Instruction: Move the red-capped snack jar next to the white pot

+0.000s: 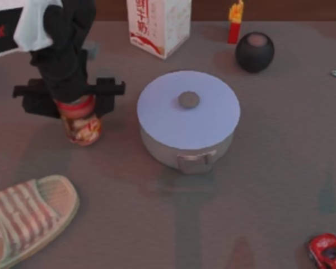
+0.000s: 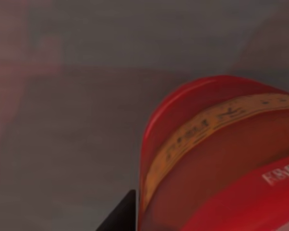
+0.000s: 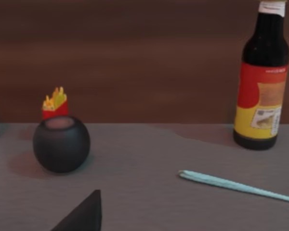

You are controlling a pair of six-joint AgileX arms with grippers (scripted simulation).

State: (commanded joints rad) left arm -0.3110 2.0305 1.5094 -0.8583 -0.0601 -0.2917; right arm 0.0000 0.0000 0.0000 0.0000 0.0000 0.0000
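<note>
My left gripper [image 1: 74, 106] is clamped on the small red-capped snack jar [image 1: 83, 126] left of the large round white pot [image 1: 188, 117], so carrying appears underway; next, set it down just beside the pot.

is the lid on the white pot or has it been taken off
On. The flat pale lid covers the whole top of the white pot, knob centred, no gap showing.

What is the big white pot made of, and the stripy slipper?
The white pot looks like matte enamelled or painted metal: smooth pale lid, grey wall, metal-looking handle. The slipper seems soft foam or rubber with striped fabric-like straps; its thick pale sole suggests this. Neither is certain.
</note>
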